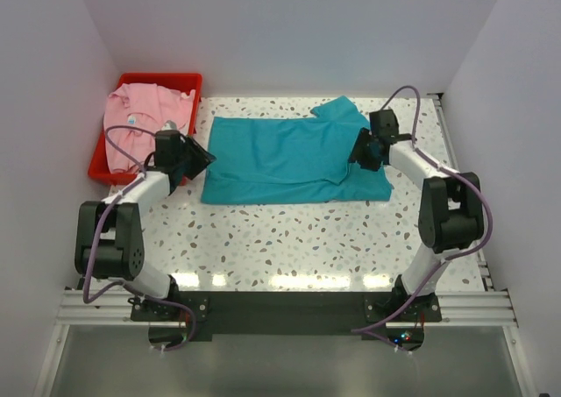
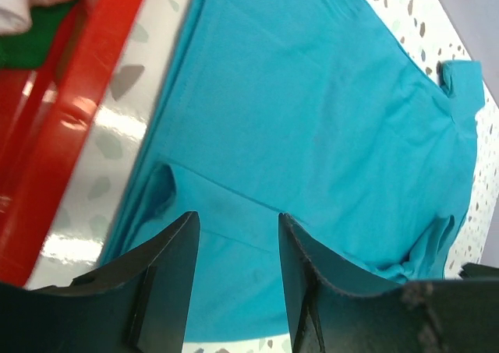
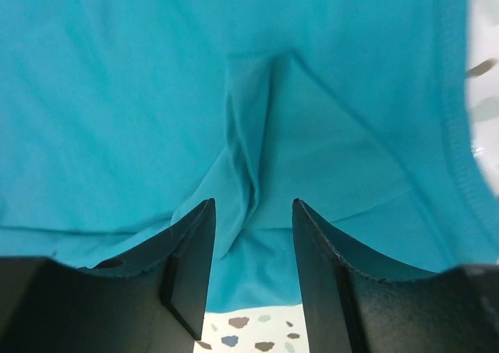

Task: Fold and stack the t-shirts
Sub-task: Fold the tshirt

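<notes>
A teal t-shirt (image 1: 289, 156) lies spread on the speckled table (image 1: 307, 248), partly folded, one sleeve (image 1: 337, 109) sticking out at the back. It takes up the middle of the left wrist view (image 2: 312, 111) and fills the right wrist view (image 3: 156, 96). A pink t-shirt (image 1: 140, 116) lies bunched in the red bin (image 1: 188, 83) at the back left. My left gripper (image 1: 203, 159) is open and empty over the shirt's left edge (image 2: 235, 228). My right gripper (image 1: 358, 152) is open and empty over the right end, above a cloth ridge (image 3: 249, 158).
The red bin's wall (image 2: 70, 119) runs close along the shirt's left edge. White walls enclose the table on three sides. The arm bases (image 1: 280, 309) stand at the near edge. Bare table lies in front of the shirt.
</notes>
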### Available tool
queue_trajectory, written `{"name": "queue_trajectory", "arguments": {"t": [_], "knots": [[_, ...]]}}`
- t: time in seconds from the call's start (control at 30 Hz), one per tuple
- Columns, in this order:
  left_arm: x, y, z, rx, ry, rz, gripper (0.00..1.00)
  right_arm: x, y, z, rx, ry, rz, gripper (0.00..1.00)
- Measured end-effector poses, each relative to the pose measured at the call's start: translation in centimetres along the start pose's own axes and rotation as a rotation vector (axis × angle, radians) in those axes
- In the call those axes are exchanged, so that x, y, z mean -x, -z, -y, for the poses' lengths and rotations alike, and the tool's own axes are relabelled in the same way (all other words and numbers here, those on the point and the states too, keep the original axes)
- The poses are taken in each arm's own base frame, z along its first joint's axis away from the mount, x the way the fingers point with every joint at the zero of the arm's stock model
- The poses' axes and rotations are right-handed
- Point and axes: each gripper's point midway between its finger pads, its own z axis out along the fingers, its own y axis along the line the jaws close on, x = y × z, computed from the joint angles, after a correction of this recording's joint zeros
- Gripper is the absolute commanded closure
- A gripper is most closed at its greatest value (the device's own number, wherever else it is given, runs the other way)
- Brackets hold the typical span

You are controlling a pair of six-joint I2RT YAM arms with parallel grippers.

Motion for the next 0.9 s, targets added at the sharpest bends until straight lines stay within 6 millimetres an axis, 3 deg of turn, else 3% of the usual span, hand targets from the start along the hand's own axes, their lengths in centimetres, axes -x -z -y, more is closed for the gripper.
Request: {"name": "queue_trajectory", "arguments": {"t": [0.2,0.4,0.9], "knots": [[-3.0,0.9,1.4,-0.031,-0.052,-0.037,0.53,-3.9,-0.5,-2.3,0.026,0.061,-0.055,0.53],[-5.1,0.9,0.7,-0.013,-0.066,-0.078,0.55,-4.5,-1.1,-2.8,0.028,0.069,-0.059,0.57],[-5.5,0.9,0.5,-0.010,-0.085,-0.085,0.57,-5.3,-1.7,-1.8,-0.012,0.049,-0.069,0.57]]}}
